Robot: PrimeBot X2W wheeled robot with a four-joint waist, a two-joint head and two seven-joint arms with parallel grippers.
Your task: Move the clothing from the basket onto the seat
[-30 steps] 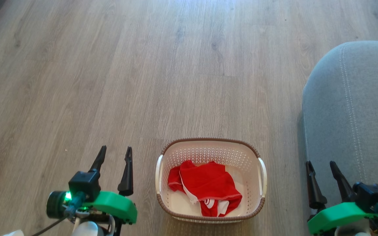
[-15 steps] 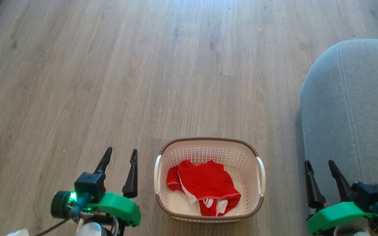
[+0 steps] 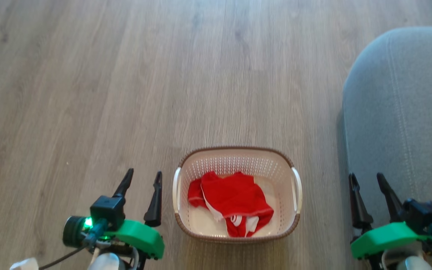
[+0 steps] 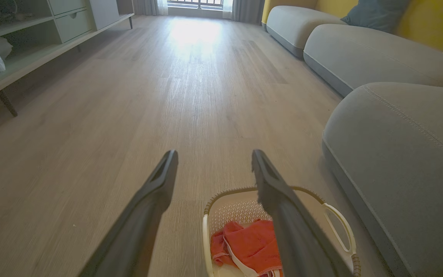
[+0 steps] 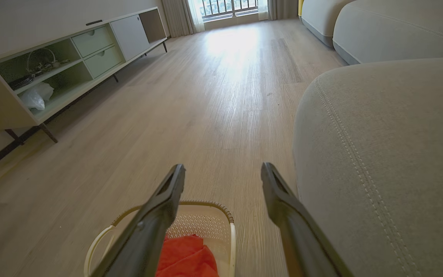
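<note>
Wood-plank floor (image 3: 126, 75), laundry not yet moved

At 6 o'clock in the head view, a cream perforated basket (image 3: 234, 149) sat on the floor, red clothing (image 3: 231, 197) crumpled inside with white trim showing. A grey upholstered seat (image 3: 407, 112) stood at 3 o'clock, no garment on its visible part. Left gripper (image 3: 144, 172) at 7 o'clock and right gripper (image 3: 365, 175) at 5 o'clock flanked the basket, fingers apart, holding nothing. Seemingly the whole transfer remained.

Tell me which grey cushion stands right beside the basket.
The foremost seat, with the pale stitched seam; the other two cushions lie farther back, toward the window.
</note>
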